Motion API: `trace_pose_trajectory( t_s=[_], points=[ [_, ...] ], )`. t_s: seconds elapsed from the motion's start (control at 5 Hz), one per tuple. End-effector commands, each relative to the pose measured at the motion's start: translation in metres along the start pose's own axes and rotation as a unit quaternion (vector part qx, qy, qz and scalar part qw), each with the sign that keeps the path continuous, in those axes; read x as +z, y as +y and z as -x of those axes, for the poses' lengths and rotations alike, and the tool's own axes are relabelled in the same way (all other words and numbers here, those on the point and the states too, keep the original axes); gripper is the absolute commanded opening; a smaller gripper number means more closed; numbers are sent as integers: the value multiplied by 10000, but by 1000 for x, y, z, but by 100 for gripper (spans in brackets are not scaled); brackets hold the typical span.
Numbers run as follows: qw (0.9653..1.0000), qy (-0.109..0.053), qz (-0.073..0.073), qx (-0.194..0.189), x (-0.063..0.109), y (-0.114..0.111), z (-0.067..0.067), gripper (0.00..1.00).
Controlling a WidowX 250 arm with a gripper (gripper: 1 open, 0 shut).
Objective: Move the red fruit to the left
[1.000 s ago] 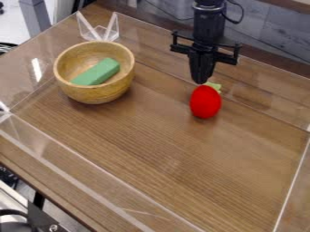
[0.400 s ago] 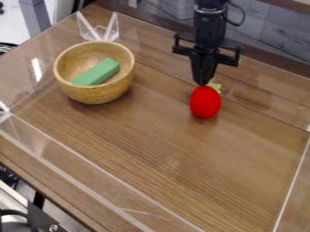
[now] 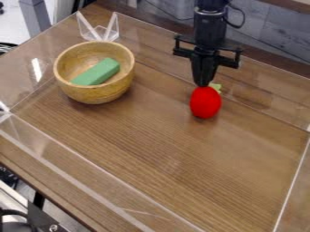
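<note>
Relative to the wooden bowl [image 3: 126, 88], the red strawberry [image 3: 205, 103] lies well apart on the desk [image 3: 145, 154], on the side of the closed tool [image 3: 211, 80], which is poised just behind the fruit, left of its green top, presumably to set up a sideways move.

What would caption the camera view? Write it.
Gripper shut just behind the red fruit, with a green block in the bowl.

Pic bright-ish but low-res, soft; faint shadows.
</note>
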State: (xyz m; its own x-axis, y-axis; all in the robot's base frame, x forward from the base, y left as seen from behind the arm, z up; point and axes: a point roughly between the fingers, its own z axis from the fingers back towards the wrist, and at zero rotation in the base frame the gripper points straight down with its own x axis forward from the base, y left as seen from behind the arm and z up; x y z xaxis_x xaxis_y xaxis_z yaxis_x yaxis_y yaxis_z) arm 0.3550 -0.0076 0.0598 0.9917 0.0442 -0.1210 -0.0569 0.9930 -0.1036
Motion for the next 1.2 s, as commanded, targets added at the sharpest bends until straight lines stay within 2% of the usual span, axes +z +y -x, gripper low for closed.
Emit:
trace_pose_trajectory(
  t_s=[0.0,1.0],
  points=[
    [9996,-280,26,-5,17,0,-9,0],
    [9996,-247,78,64,16,4,-15,0]
  ],
)
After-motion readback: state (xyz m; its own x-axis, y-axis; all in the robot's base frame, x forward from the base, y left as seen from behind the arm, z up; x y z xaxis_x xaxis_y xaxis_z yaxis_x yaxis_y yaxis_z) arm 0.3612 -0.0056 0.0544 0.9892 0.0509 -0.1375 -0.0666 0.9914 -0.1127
